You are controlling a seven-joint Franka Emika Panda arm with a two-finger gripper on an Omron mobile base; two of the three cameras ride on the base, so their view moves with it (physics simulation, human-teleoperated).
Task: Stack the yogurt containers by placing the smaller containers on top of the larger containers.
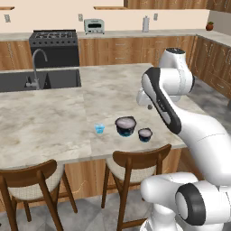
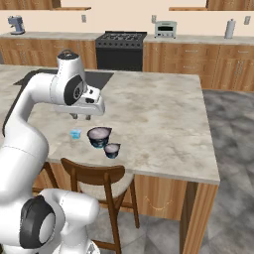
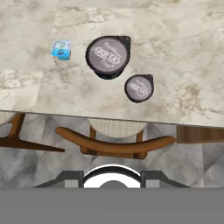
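Left base view: two tubs and a tiny cup are sitting near the front edge of the marble worktop [image 1: 54, 117], all upright, none stacked. The widest tub [image 1: 126, 126] is sitting in the middle, dark blue with a grey top. The narrower tub [image 1: 145, 134] is sitting just beside it on the right and a bit nearer the edge, close but apart. The tiny light-blue cup [image 1: 99, 129] is standing to the left of the widest tub, with a clear gap. The arm's forearm is crossing above the right end of the worktop. A wooden chair [image 1: 135, 164] is tucked in below the tubs; a sink [image 1: 40, 80] is lying at the back left.

Right base view: same row, tiny cup [image 2: 75, 134] left, widest tub [image 2: 99, 137] middle, narrower tub [image 2: 112, 150] right and nearest the edge. The gripper [image 2: 81, 116] is hanging over the worktop behind the cup and widest tub, touching nothing. Fingers are too small here; can't tell if they're apart or together.

Hand view: camera is looking straight down. Widest tub [image 3: 107, 56] is showing its printed lid, narrower tub [image 3: 139, 88] is below right of it, cup [image 3: 61, 49] is on the left. Chair back [image 3: 116, 144] is showing below the worktop edge.
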